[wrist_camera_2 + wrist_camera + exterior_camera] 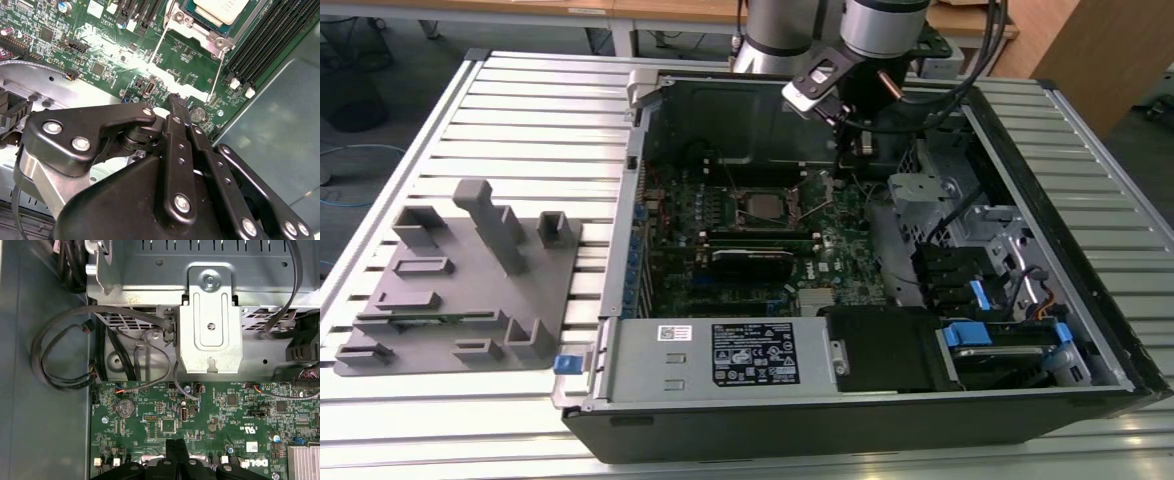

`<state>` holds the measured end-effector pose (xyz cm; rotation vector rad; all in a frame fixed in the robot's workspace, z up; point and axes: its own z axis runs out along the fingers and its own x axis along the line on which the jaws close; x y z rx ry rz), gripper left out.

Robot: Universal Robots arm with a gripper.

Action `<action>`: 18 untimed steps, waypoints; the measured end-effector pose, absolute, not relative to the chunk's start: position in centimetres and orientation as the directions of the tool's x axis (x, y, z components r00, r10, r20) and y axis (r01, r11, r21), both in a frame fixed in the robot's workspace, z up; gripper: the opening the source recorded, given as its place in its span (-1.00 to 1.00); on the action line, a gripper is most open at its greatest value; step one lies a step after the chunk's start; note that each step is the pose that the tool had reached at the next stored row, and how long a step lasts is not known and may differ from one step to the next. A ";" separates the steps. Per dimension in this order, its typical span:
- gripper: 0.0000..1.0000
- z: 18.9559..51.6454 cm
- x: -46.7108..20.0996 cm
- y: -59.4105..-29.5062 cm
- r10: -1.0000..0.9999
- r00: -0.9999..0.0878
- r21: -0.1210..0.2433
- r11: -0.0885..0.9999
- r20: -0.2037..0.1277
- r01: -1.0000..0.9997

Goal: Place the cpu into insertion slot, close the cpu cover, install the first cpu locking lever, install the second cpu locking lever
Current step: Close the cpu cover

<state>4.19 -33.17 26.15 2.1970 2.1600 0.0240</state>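
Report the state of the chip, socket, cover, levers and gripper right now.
Small square silver-topped cpu: seated in the slot.
Square metal-rimmed insertion slot: filled by the cpu.
Silvery frame cpu cover: cannot tell, open or closed.
Two thin wire locking levers: sticking out from the slot, unlatched.
Black two-finger gripper: shut, empty, over the green board.

The cpu (225,9) sits in the insertion slot (192,26) (claw (175,100) nearby, over motherboard (185,60)).

Grey fixture (470,296) beside computer case (854,432)
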 end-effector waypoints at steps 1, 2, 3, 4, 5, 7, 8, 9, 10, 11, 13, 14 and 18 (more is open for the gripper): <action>-0.79 26.1 4.3 -33.2 0.999 0.018 0.054 -0.016 -0.031 0.998; -0.79 26.1 4.3 -33.2 0.999 0.018 0.054 -0.016 -0.031 0.998; -0.79 26.1 4.4 -33.2 0.999 0.018 0.054 -0.016 -0.031 0.998; -0.79 26.1 4.5 -33.2 0.999 0.018 0.054 -0.016 -0.031 0.998; -0.79 26.1 4.5 -33.2 0.999 0.018 0.054 -0.016 -0.031 0.998; -0.79 26.1 4.7 -33.2 0.999 0.018 0.054 -0.016 -0.031 0.998; -0.79 26.1 4.8 -33.2 0.999 0.018 0.054 -0.016 -0.031 0.998; -0.79 26.1 4.9 -33.2 0.999 0.018 0.054 -0.016 -0.031 0.998; -0.79 26.1 4.9 -33.2 0.999 0.018 0.054 -0.016 -0.031 0.998; -0.79 26.1 5.0 -33.2 0.999 0.018 0.054 -0.016 -0.031 0.998; -0.79 25.9 5.0 -33.2 0.999 0.018 0.054 -0.016 -0.031 0.998; -0.79 25.8 5.0 -33.2 0.999 0.018 0.054 -0.016 -0.031 0.998; -0.79 25.3 5.1 -33.2 0.999 0.018 0.054 -0.016 -0.031 0.998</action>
